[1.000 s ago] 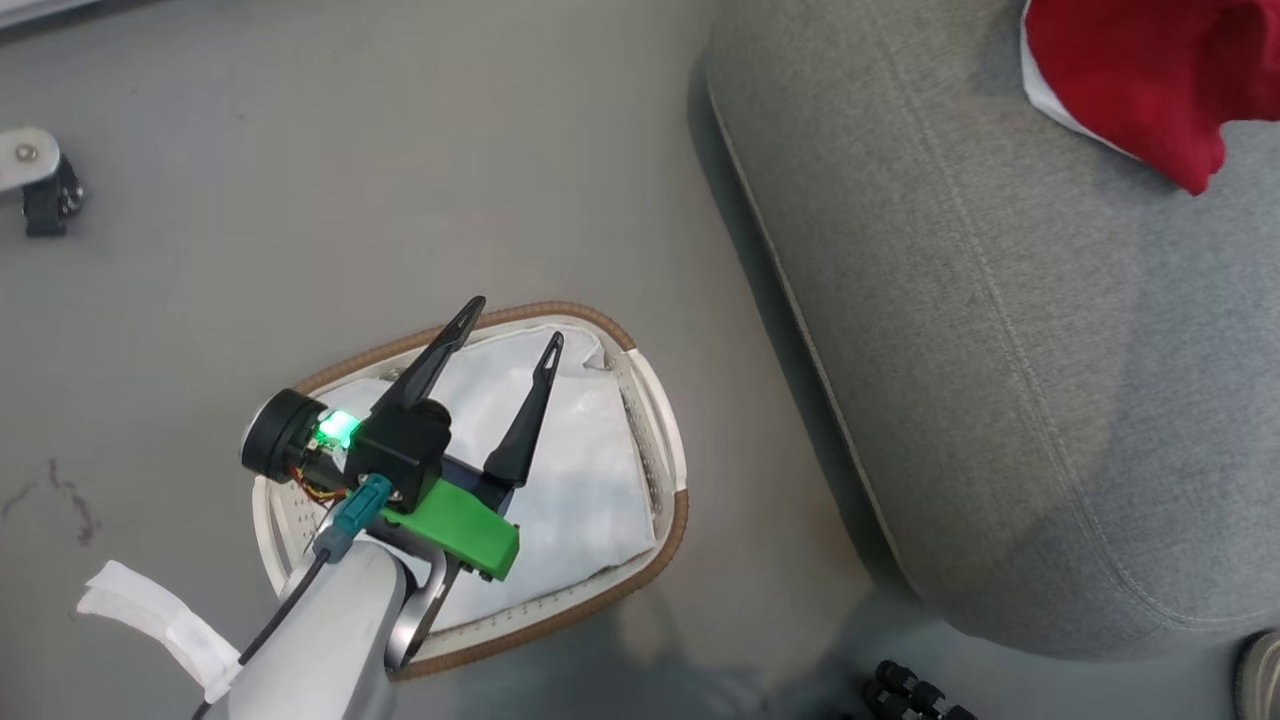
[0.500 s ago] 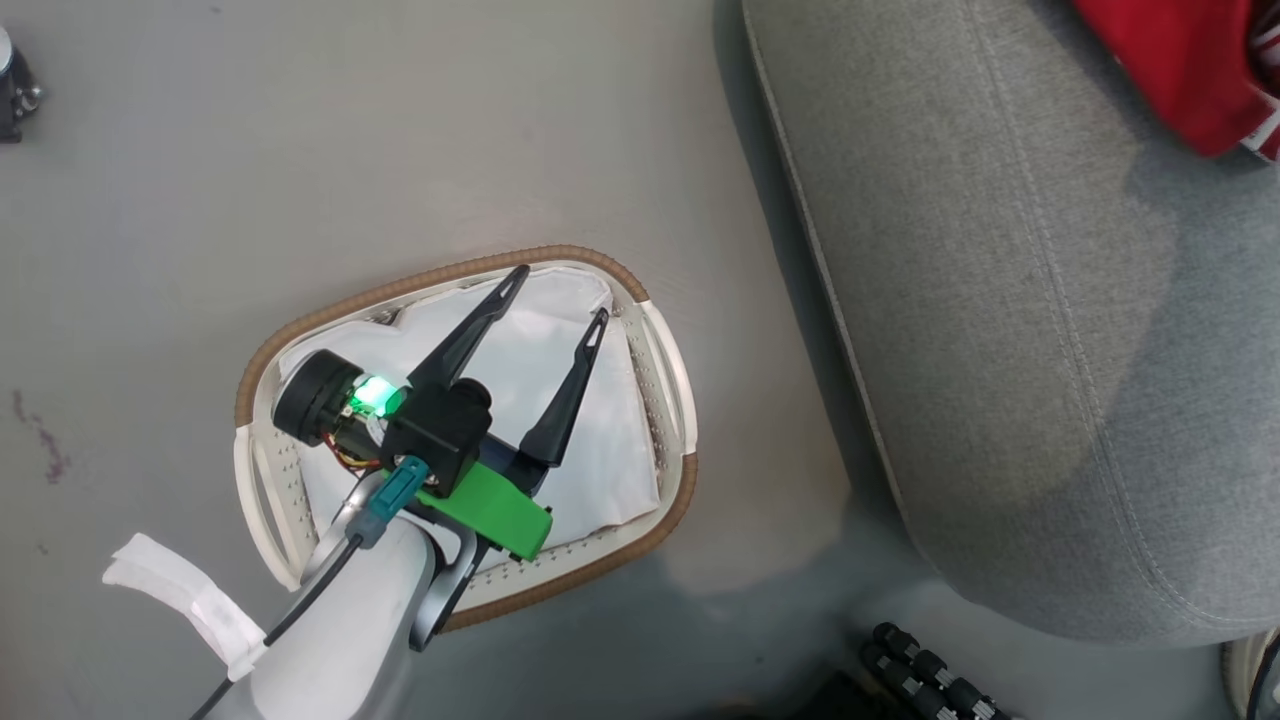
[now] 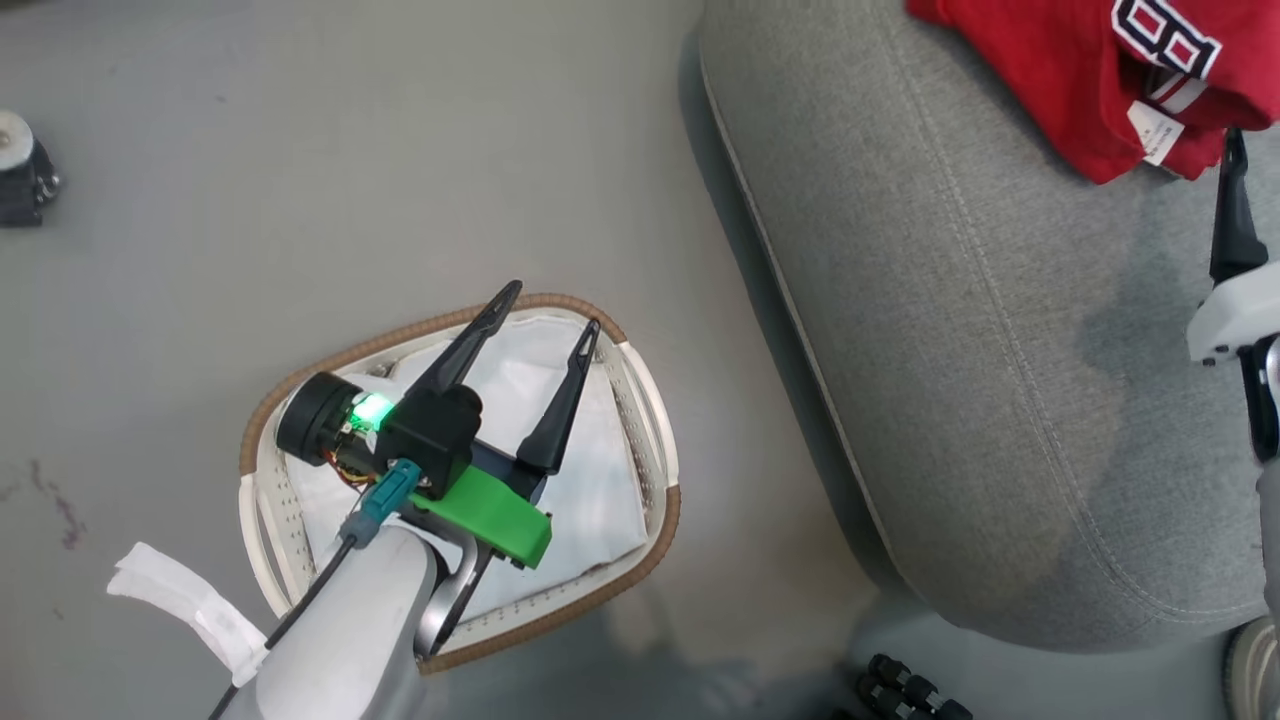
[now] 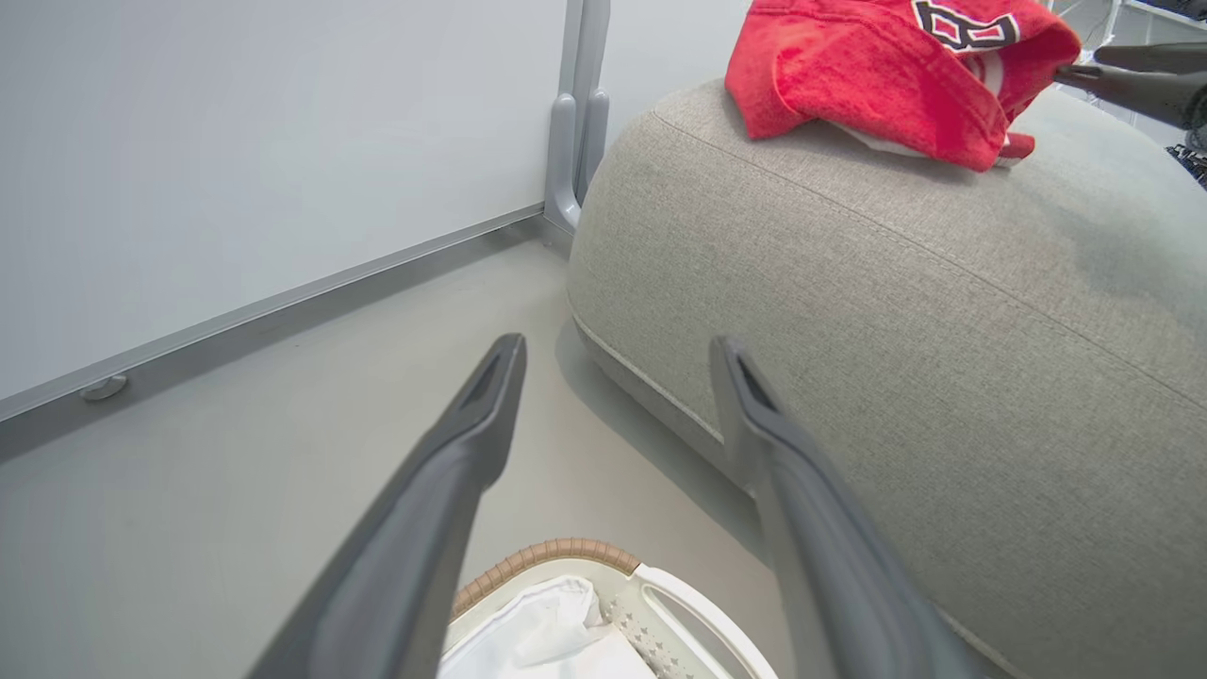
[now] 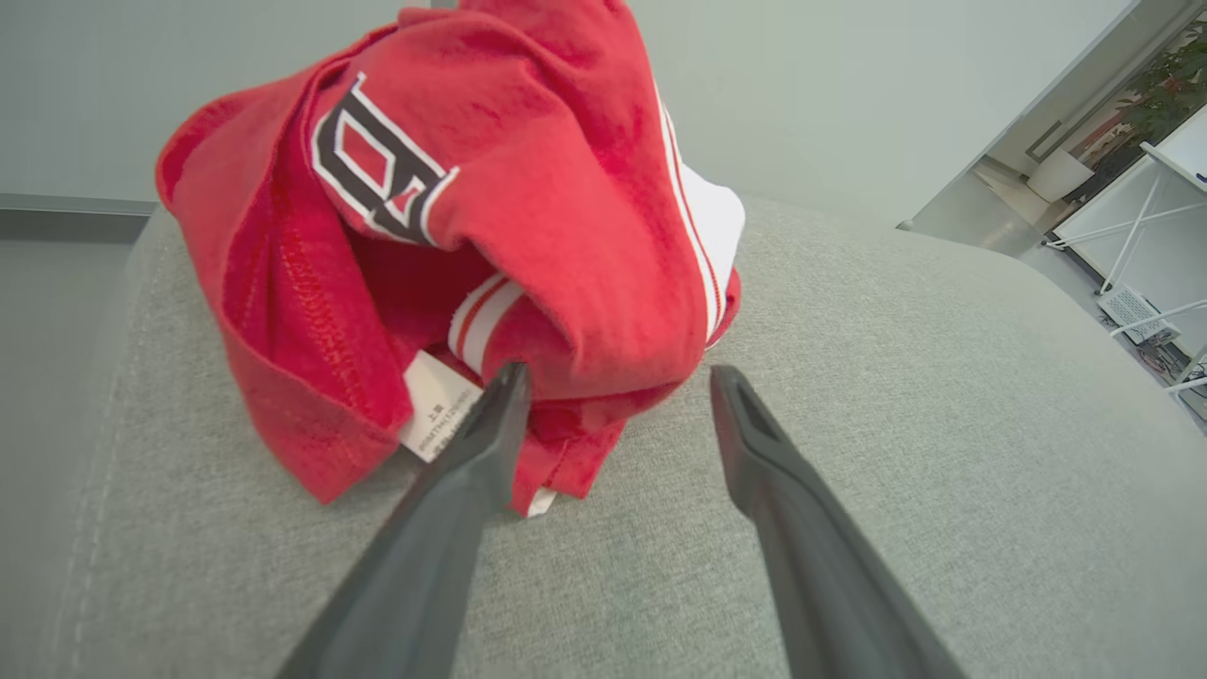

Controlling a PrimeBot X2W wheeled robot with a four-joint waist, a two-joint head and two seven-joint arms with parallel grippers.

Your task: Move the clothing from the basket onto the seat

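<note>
Red clothing [image 3: 1060,80] heaped near seat [image 3: 980,350]'s far edge, my right hand [image 5: 618,372] apart just beside it, my left hand [image 3: 555,306] apart above basket [image 3: 400,336]

The head camera has shifted; the right gripper [image 5: 615,375] has come into view just beside the clothing [image 3: 1040,80].

Clothing: we see the red clothing [image 3: 1050,90] bunched in a crumpled heap on the seat's top. White trim bands show in its folds, a navy-and-white letter emblem [image 3: 1165,35] faces up, and a small white tag [image 3: 1152,132] lies at its near edge.
Basket: we see the oval white perforated basket [image 3: 556,299], with a brown woven rim and white side handles, upright on the floor [image 3: 300,150] near the seat and lined with a rumpled white sheet [image 3: 600,490].
Seat: we see a large grey woven seat [image 3: 980,380] with rounded corners and stitched seams.
</note>
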